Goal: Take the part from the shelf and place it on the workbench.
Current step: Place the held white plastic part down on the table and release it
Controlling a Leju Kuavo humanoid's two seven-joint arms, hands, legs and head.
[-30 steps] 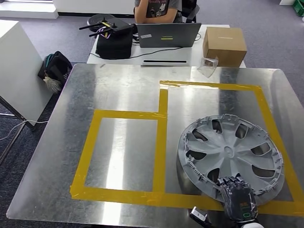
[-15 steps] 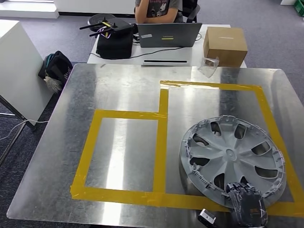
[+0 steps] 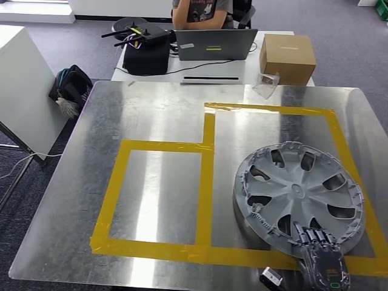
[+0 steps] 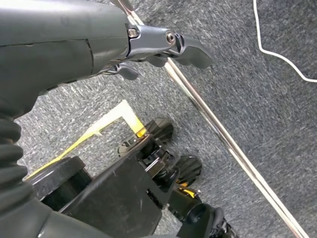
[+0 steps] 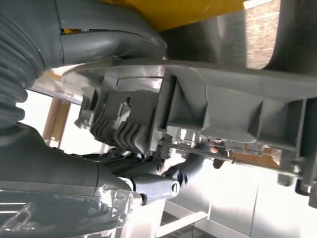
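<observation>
A grey hubcap [image 3: 297,194] lies inside the right-hand yellow-taped square [image 3: 338,145] of the metal workbench [image 3: 160,115]. Its left side is raised a little over a shadow. My right hand [image 3: 322,262] grips its near rim at the table's front right. In the right wrist view the thumb [image 5: 112,42] lies on one face of the ribbed rim [image 5: 224,109] and the fingers [image 5: 168,181] curl under the other. My left hand [image 4: 112,44] hangs over the grey carpet, fingers out straight and holding nothing.
A second taped rectangle [image 3: 155,194] is at the bench's left. Behind the bench a white desk carries a laptop [image 3: 215,43], a cardboard box [image 3: 287,57] and a black bag [image 3: 146,51], with a person [image 3: 201,12] seated. A white panel [image 3: 23,85] stands at the left.
The hubcap has shifted slightly right and away from me across the bench. My right hand has moved right and nearer the front edge, still on the rim.
</observation>
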